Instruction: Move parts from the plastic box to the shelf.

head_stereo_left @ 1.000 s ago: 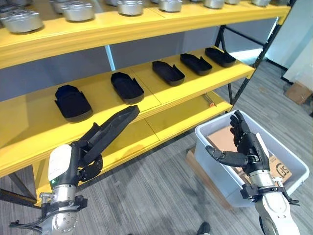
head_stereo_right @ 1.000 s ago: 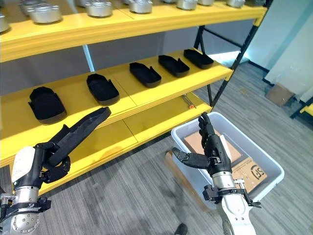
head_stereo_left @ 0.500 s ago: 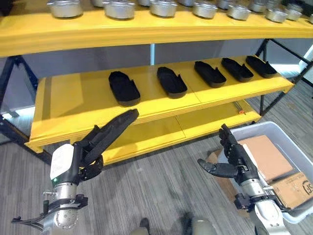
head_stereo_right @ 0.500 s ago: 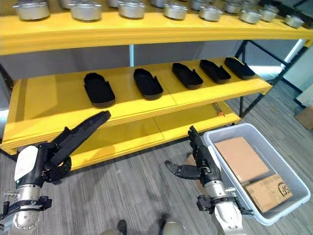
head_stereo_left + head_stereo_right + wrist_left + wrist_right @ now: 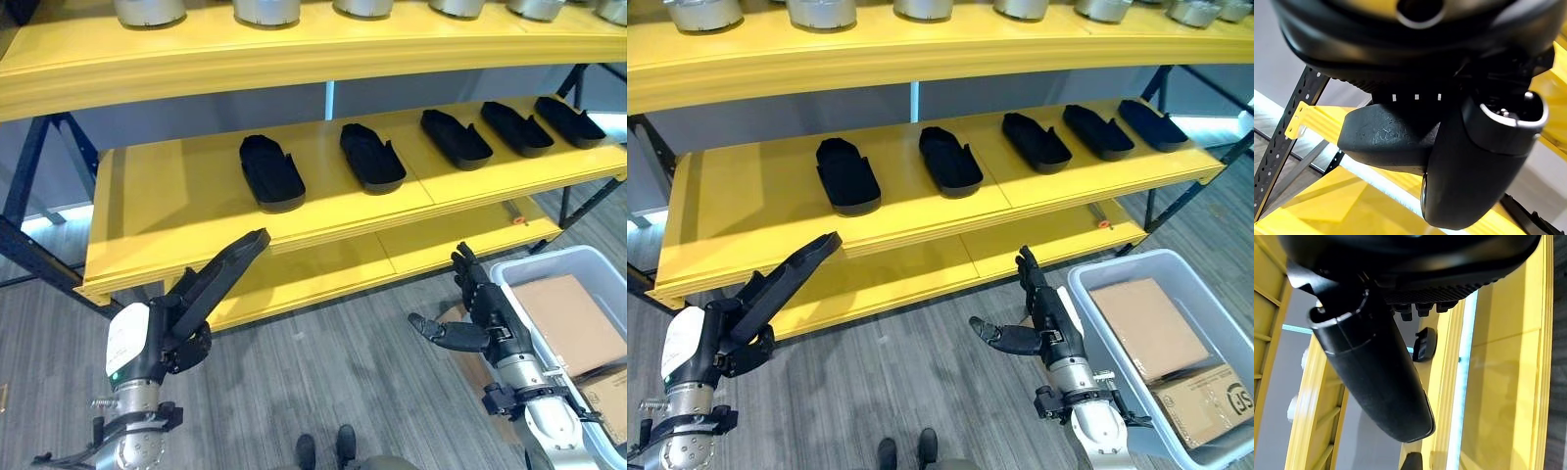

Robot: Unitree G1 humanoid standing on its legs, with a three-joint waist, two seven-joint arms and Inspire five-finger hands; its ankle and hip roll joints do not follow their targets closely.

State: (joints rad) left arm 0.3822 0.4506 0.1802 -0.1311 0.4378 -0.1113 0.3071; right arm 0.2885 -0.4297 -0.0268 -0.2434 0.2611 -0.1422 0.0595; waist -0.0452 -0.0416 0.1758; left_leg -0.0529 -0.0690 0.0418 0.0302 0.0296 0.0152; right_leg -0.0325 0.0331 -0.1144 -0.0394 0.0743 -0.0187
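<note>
Near the yellow shelf [image 5: 176,211], the left hand [image 5: 171,328] grips a long black part [image 5: 220,279]; the right hand [image 5: 480,313] is spread, beside the plastic box [image 5: 549,269].

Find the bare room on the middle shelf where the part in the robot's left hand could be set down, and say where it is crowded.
The left hand holds a black part. Free: the middle shelf from its left end to the leftmost of five black trays. Crowded: from that tray rightward the trays stand in a row with narrow gaps. The lower shelf looks bare too.
</note>
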